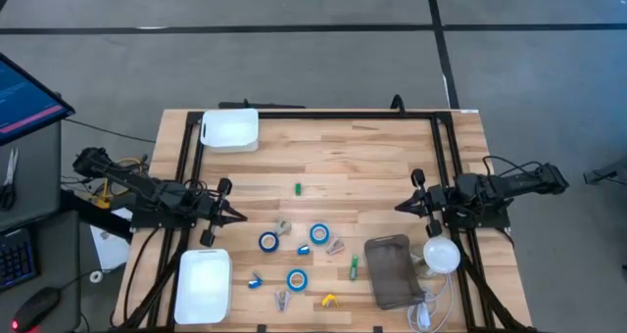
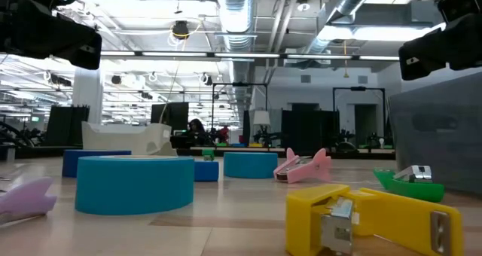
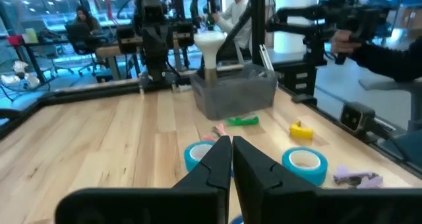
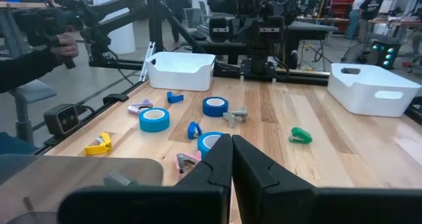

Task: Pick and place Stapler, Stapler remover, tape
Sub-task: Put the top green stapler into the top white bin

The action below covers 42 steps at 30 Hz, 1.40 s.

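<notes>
Three blue tape rolls (image 1: 269, 241) (image 1: 319, 233) (image 1: 297, 279) lie flat on the wooden table's near middle. Small staplers lie around them: a green one (image 1: 298, 188), another green one (image 1: 354, 265), a yellow one (image 1: 329, 299) and two blue ones (image 1: 255, 281). Stapler removers (image 1: 335, 245) (image 1: 282, 299) lie among them. My left gripper (image 1: 238, 216) hovers shut at the left, pointing level toward the middle. My right gripper (image 1: 400, 207) hovers shut at the right, facing it. In the left wrist view a tape roll (image 3: 304, 165) lies beyond the left gripper (image 3: 231, 141).
One white bin (image 1: 230, 129) stands at the far left and another (image 1: 203, 284) at the near left. A grey bin (image 1: 394, 270) and a white lamp (image 1: 441, 255) stand at the near right. A person's sleeve and hand (image 4: 39, 49) show beyond the table's near edge.
</notes>
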Available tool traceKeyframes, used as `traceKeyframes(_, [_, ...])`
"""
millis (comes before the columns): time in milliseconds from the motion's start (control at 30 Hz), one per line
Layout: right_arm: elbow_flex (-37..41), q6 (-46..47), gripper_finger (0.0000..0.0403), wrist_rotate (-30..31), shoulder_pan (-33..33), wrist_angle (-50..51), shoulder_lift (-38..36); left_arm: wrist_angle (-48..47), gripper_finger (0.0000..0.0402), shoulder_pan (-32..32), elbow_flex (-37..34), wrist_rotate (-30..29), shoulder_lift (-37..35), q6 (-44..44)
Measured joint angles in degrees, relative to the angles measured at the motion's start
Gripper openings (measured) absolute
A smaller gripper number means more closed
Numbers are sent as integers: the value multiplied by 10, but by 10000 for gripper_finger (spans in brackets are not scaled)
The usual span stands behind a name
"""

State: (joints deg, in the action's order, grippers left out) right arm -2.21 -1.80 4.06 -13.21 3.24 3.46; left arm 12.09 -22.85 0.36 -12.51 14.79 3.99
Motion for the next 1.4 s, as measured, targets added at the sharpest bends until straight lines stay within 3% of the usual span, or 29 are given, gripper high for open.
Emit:
traceKeyframes(233, [1, -2, 0, 40, 15, -137, 0, 115, 8, 0, 0, -20, 0, 2])
traceKeyframes(400, [0, -31, 0, 44, 32, -185, 0, 124, 8, 0, 0, -20, 0, 16])
traceKeyframes(533, [0, -31, 0, 91, 46, -182, 0, 127, 8, 0, 0, -26, 0, 12])
traceKeyframes(667, [0, -3, 0, 130, 58, -184, 9, 137, 8, 0, 0, -133, 0, -39])
traceKeyframes(767, [-3, 15, 0, 145, 65, -187, 26, 137, 8, 1, 0, -177, 17, -62])
traceKeyframes(1000, [-59, 27, 0, 157, 74, -183, 110, 134, 4, 1, 58, -234, 121, -90])
traceKeyframes(1233, [-130, -41, 0, 156, 73, -170, 203, 133, 3, 4, 152, -331, 254, -94])
traceKeyframes(1400, [-144, -57, 0, 163, 73, -170, 232, 52, 3, 31, 215, -337, 325, -201])
